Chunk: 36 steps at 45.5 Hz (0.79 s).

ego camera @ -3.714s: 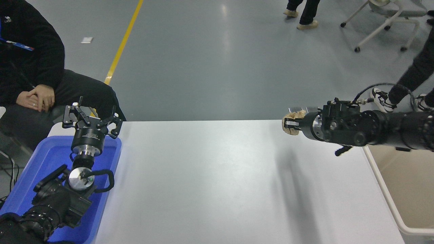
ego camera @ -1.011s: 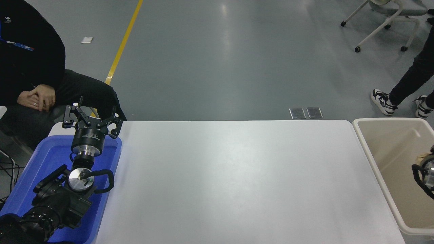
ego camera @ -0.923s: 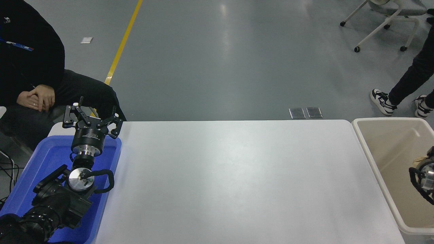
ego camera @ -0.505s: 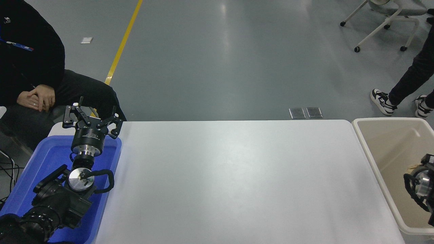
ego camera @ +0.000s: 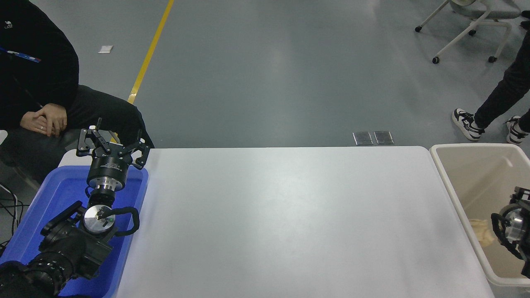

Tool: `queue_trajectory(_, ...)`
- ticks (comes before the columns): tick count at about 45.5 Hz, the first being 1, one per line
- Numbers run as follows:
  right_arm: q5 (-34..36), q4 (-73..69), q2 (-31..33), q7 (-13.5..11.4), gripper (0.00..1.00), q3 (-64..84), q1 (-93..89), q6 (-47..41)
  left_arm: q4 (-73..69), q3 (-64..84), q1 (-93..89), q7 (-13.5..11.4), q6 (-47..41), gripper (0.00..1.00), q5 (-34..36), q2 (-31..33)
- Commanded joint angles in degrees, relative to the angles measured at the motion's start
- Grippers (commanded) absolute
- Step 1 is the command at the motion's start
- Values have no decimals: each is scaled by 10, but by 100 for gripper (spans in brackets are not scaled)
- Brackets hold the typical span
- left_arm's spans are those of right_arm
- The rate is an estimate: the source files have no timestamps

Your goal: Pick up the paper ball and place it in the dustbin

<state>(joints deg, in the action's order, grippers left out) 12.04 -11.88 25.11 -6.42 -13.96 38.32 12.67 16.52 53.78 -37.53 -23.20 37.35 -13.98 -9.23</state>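
Observation:
The paper ball point(ego camera: 480, 232), a crumpled tan wad, is falling inside the beige dustbin point(ego camera: 449, 186) at the table's right end, close to its left wall. My right gripper point(ego camera: 513, 219) hangs inside the dustbin at the picture's right edge, just right of the ball and apart from it. Only its wrist and a silver disc show. My left gripper point(ego camera: 112, 145) is parked open over the blue tray point(ego camera: 62, 190) at the lower left, holding nothing.
A seated person in black, hands point(ego camera: 43, 120) folded, is at the far left behind the tray. Another person's legs and sneakers point(ego camera: 468, 122) stand beyond the dustbin at the right. A wheeled chair point(ego camera: 468, 25) is at the top right.
The right gripper carried the paper ball from above the table's far right into the dustbin. The ball has left the gripper and is still dropping toward the dustbin's floor. The left arm has not moved.

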Motion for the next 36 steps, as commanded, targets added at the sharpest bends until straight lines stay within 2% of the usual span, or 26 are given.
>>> queue_trajectory(1,-4,-4,1,0,100,2,22,-5,0,0,0,0,0,99,0,0)
queue_trajectory(19,-4,-24,0,-2,100,2,111,-11,0,0,0,0,0,99,0,0)
queue_trajectory(29,-4,-147,17,0,100,-11,130,-12,0,-1,0,0,0,99,0,0)
queue_trajectory(36,-4,-225,22,1,100,-93,127,-34,-1,-1,0,0,0,99,0,0)
